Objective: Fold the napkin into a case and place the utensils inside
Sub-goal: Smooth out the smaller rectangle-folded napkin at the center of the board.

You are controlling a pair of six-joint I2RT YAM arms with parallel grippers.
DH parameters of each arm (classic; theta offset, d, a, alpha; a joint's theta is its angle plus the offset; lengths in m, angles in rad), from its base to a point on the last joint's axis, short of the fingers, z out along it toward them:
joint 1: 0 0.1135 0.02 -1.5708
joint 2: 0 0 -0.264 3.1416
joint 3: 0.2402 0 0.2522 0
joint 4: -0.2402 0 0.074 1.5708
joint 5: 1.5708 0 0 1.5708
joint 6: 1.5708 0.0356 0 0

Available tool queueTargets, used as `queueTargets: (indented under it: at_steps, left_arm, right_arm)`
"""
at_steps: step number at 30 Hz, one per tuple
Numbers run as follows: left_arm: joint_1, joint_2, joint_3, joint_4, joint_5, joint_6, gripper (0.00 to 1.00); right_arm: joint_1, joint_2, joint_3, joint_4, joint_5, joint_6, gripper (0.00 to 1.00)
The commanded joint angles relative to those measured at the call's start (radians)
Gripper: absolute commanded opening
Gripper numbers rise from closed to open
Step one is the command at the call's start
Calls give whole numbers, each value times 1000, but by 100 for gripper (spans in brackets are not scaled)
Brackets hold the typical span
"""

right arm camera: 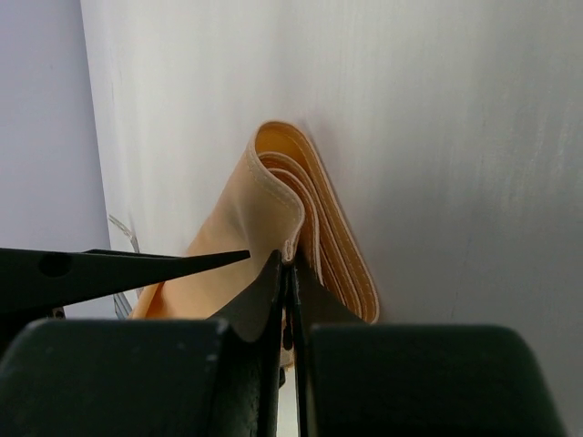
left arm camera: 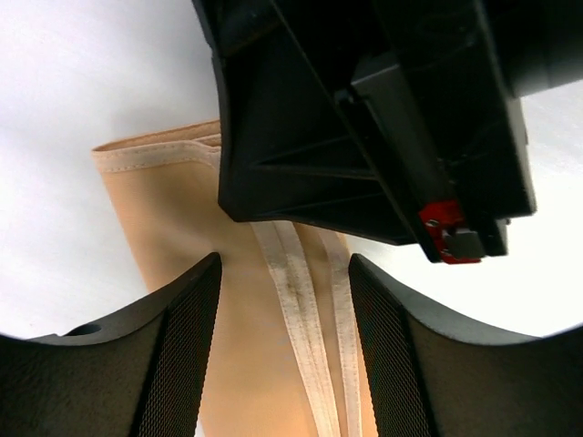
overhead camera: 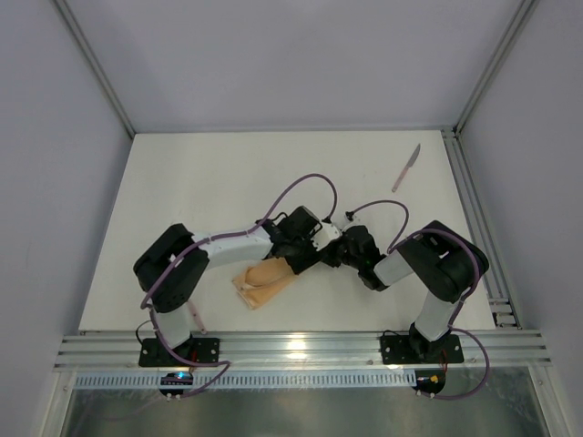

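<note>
While the right gripper (right arm camera: 288,261) pinches the top layer of the napkin (right arm camera: 239,218), the left gripper (left arm camera: 284,269), jaws apart astride it, should pin the lower layers flat.

From above, the napkin (overhead camera: 266,282) has its far end hidden beneath the left arm (overhead camera: 239,246).

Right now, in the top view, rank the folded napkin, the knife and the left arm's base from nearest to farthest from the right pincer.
1. folded napkin: near centre, its hem pinched in the right pincer.
2. knife: back right, lying alone.
3. left arm's base: near-left edge, farthest.
</note>
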Motion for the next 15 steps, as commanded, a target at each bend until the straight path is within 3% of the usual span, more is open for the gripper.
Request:
queueTargets:
  at_steps: [1, 8, 13, 15]
  left_arm:
    - [-2, -42, 47, -41, 44, -5, 61]
    - [-2, -277, 9, -246, 141, 140, 61]
    - [-8, -366, -66, -534, 342, 310, 53]
    - [-54, -368, -107, -555, 363, 331, 48]
  right_arm:
    - [5, -16, -1, 44, 35, 1, 4]
    - [7, -13, 5, 15, 39, -20, 4]
    - [5, -5, 23, 1, 30, -26, 4]
    - [5, -5, 28, -8, 30, -32, 4]
